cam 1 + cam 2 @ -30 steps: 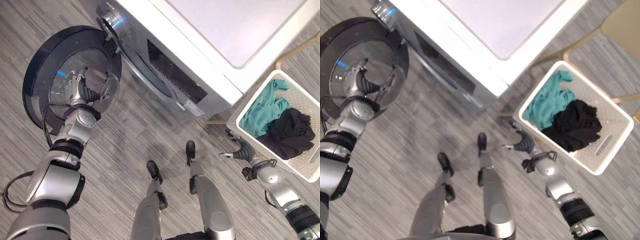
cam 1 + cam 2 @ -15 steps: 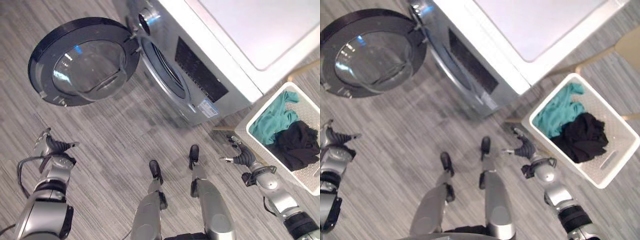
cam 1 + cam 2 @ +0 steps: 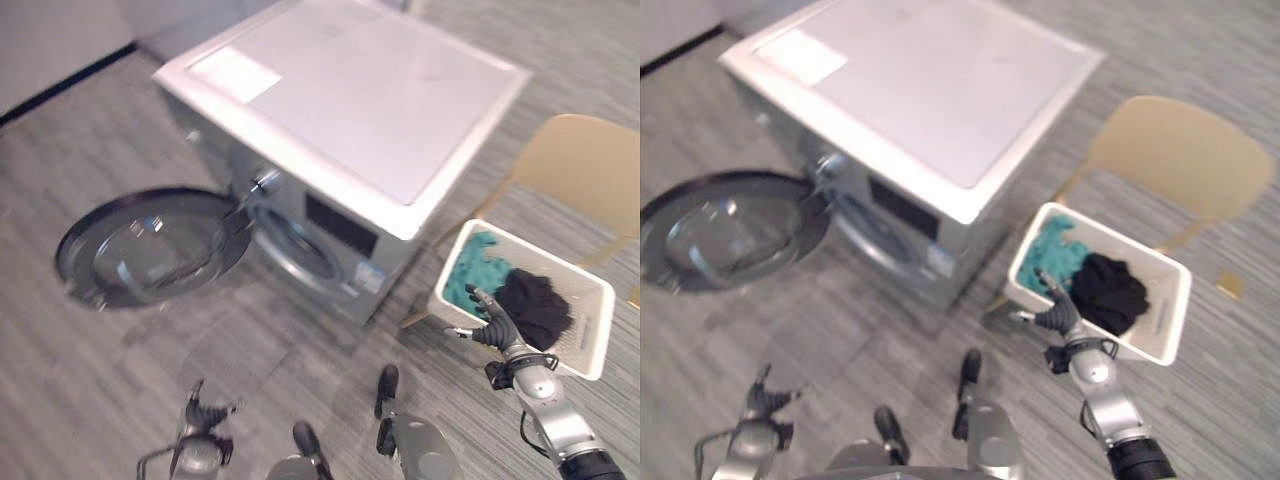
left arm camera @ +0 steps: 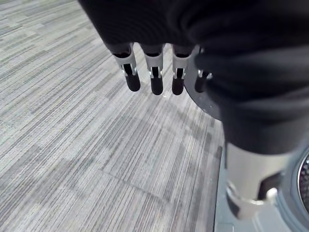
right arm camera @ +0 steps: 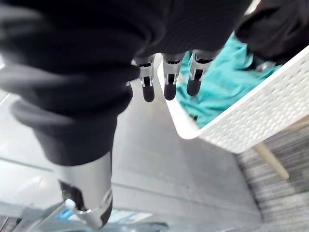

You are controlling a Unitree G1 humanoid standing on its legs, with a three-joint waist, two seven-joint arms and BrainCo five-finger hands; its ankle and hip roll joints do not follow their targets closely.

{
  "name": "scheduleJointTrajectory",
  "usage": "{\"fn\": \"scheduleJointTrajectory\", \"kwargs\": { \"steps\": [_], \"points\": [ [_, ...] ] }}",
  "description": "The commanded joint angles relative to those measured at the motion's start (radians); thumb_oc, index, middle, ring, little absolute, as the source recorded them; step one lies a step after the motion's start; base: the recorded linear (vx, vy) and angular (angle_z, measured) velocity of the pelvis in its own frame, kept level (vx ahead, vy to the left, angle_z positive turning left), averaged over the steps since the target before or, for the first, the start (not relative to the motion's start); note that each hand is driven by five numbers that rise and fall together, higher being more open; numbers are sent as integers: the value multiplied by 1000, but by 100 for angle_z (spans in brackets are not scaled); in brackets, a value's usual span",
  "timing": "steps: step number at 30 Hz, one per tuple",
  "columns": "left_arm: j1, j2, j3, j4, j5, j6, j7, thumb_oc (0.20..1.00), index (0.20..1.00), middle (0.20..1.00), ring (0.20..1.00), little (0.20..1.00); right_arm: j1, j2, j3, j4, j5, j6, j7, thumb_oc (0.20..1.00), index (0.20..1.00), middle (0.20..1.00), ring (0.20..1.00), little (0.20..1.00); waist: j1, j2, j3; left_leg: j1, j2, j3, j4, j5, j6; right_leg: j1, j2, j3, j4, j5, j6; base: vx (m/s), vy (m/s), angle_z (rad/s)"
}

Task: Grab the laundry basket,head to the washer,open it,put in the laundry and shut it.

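Both hands open | right hand (image 3: pixel 493 327) at basket (image 3: pixel 590 330) rim | left hand (image 3: pixel 201 415) over floor (image 3: pixel 120 360)

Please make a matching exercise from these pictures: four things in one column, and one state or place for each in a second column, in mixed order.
Things:
1. washer door
2. teal cloth
3. right hand
4. left hand

States or places:
A. in the white basket
B. low over bare floor
C. swung wide open
D. open at the basket's rim

Pairs: 1-C, 2-A, 3-D, 4-B

Both head eyes look down on the washer (image 3: pixel 340 150) and basket (image 3: pixel 585 330); each wrist camera looks closely along its fingers.
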Motion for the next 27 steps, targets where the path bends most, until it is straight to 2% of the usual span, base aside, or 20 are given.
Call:
{"fn": "scheduleJointTrajectory", "kwargs": {
  "steps": [1, 3, 4, 6, 7, 8, 9, 10, 12, 13, 17, 20, 27],
  "points": [
    [-121, 27, -25, 25, 5, -26, -38, 1000, 1000, 1000, 1000, 1000, -29, -31, -21, 6, -92, -17, -24, 1000, 1000, 1000, 1000, 1000, -8, 13, -4, 10, -46, -105, 132, -157, 35, 29, 8, 121, 69, -104, 106, 223, -290, -94],
    [-112, 10, -45, 47, 31, -29, -53, 1000, 1000, 1000, 1000, 1000, -23, -52, -19, 20, -136, -15, -30, 1000, 1000, 1000, 1000, 1000, -21, 21, -29, 22, -23, -86, 186, -156, 20, 52, 23, 140, 51, -116, 97, 211, -237, -45],
    [-107, 2, -66, 44, 42, -27, -68, 1000, 1000, 1000, 1000, 1000, -14, -62, -18, 19, -150, -15, -35, 1000, 1000, 1000, 1000, 1000, -25, 26, -34, 13, 9, -82, 248, -148, -1, 82, 46, 150, 31, -136, 79, 189, -301, -56],
    [-112, -16, -96, 44, 48, -28, -86, 1000, 1000, 1000, 1000, 1000, -13, -89, -12, 19, -173, -13, -39, 1000, 1000, 1000, 1000, 1000, -32, 26, -34, -7, 63, -88, 371, -83, -39, 122, 77, 177, 7, -160, 54, 145, -266, -54],
    [-117, -28, -117, 42, 50, -33, -90, 1000, 1000, 1000, 1000, 1000, -19, -104, -4, 19, -180, -11, -46, 1000, 1000, 1000, 1000, 1000, -24, 31, -21, -26, 83, -125, 442, -45, -64, 143, 103, 200, -4, -175, 32, 98, -193, -67],
    [-120, -39, -134, 52, 47, -38, -92, 1000, 1000, 1000, 1000, 1000, -25, -109, 6, 24, -179, -13, -48, 1000, 1000, 1000, 1000, 1000, -20, 32, -17, -41, 76, -166, 455, -29, -72, 155, 118, 214, -11, -188, 19, 69, -155, -89],
    [-123, -46, -147, 55, 45, -41, -97, 1000, 1000, 1000, 1000, 1000, -32, -116, 17, 27, -186, -13, -45, 1000, 1000, 1000, 1000, 1000, -13, 28, -14, -65, 58, -214, 456, -37, -66, 162, 125, 233, -20, -196, 15, 72, -96, -81],
    [-126, -54, -161, 62, 47, -43, -103, 1000, 1000, 1000, 1000, 1000, -43, -124, 34, 39, -199, -13, -41, 1000, 1000, 1000, 1000, 1000, -5, 22, -13, -98, 38, -264, 441, -61, -55, 171, 126, 253, -28, -203, 17, 95, -56, -52],
    [-120, -61, -173, 74, 50, -46, -106, 1000, 1000, 1000, 1000, 1000, -64, -136, 60, 63, -226, -13, -43, 1000, 1000, 1000, 1000, 1000, 4, 12, -15, -139, 22, -315, 376, -101, -36, 185, 121, 284, -37, -209, 26, 94, -7, -18],
    [-116, -62, -178, 84, 56, -48, -107, 1000, 1000, 1000, 1000, 1000, -82, -142, 78, 81, -241, -15, -49, 1000, 1000, 1000, 1000, 1000, 11, -4, -14, -177, 8, -328, 333, -78, -22, 181, 108, 292, -41, -192, 27, 71, 6, -12],
    [-96, -52, -174, 107, 53, -53, -99, 1000, 1000, 1000, 1000, 1000, -142, -159, 145, 130, -295, -12, -68, 1000, 1000, 1000, 1000, 1000, 57, -2, 2, -232, -42, -455, 215, -4, -33, 206, 146, 369, -44, -196, 31, 107, -2, -43],
    [-78, -50, -168, 140, 61, -53, -103, 1000, 1000, 1000, 1000, 1000, -173, -168, 179, 159, -341, -10, -70, 1000, 1000, 1000, 1000, 1000, 62, 6, -10, -199, -46, -453, 168, -1, -24, 213, 152, 390, -47, -196, 38, 139, 68, -70],
    [-82, -28, -166, 196, 78, -67, -84, 1000, 1000, 1000, 1000, 1000, -318, -186, 306, 287, -459, 5, -93, 1000, 1000, 1000, 1000, 1000, 83, 12, -8, -174, -72, -419, 110, -3, 9, 179, 131, 436, -34, -178, 59, 74, 118, -20]
  ]
}}
